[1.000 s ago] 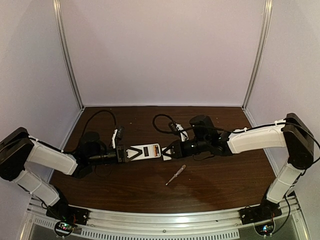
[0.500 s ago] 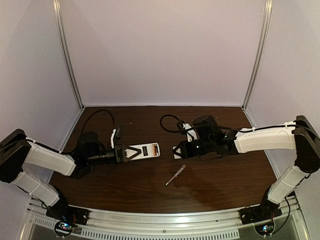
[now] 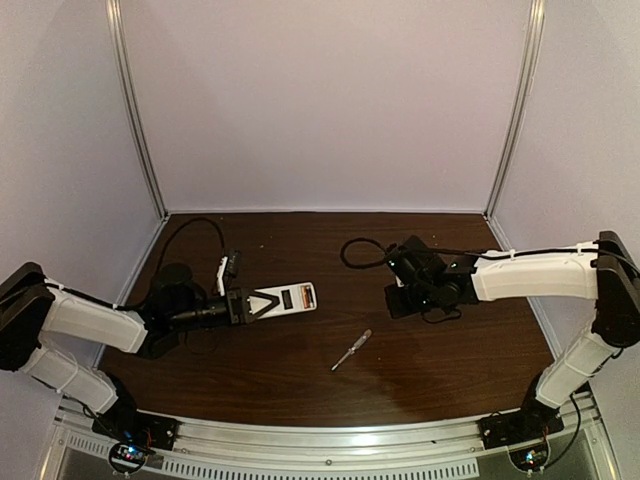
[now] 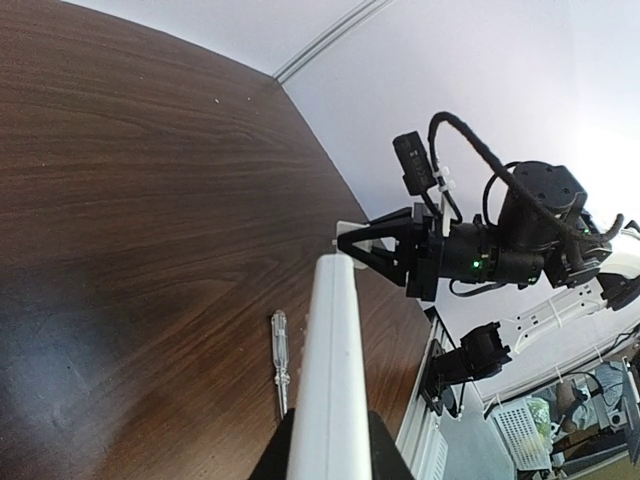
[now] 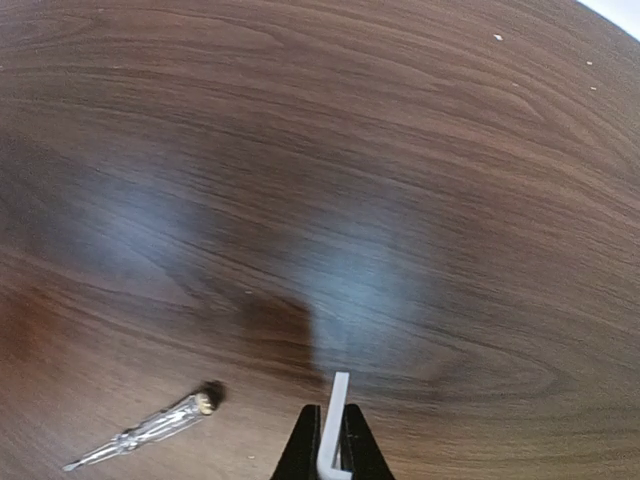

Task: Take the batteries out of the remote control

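My left gripper [image 3: 248,305] is shut on the left end of the white remote control [image 3: 286,299], holding it level just above the table. A dark patch and an orange-toned spot show on the remote's upward face; I cannot tell whether these are the batteries. In the left wrist view the remote control [image 4: 332,370] runs edge-on out of the left gripper [image 4: 330,455]. My right gripper [image 3: 392,300] hangs well right of the remote. It is shut on a small flat white plastic piece [image 5: 335,415], which stands edge-on between the fingers of that gripper [image 5: 333,440].
A slim silvery screwdriver [image 3: 351,350] lies on the dark wooden table [image 3: 300,380], in front of the gap between the grippers. It also shows as the screwdriver [image 4: 281,360] beside the remote and the screwdriver [image 5: 140,430] at lower left. Pale walls enclose three sides.
The right gripper has drawn away to the right from the remote's end, taking the small white piece with it. The left gripper still holds the remote, shifted slightly left.
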`<control>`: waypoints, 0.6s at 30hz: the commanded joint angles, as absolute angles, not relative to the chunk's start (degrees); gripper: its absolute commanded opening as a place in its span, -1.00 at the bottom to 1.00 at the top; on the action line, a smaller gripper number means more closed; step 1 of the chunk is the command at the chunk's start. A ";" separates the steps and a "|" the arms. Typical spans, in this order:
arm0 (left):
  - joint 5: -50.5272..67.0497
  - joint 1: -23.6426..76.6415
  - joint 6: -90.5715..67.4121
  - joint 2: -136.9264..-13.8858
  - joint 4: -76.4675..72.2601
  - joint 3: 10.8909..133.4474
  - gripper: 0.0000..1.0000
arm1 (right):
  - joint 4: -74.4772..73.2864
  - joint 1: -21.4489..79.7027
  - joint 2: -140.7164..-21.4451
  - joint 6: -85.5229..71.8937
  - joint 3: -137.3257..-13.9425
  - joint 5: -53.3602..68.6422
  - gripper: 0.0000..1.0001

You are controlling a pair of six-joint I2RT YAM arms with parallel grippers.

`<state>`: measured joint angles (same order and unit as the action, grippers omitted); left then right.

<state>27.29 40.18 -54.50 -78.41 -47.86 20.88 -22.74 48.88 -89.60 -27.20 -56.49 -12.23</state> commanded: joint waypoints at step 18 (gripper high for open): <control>25.33 40.34 -52.12 -76.34 -47.50 20.47 -1.00 | -38.99 45.09 -102.48 -29.09 -61.22 -32.63 -1.00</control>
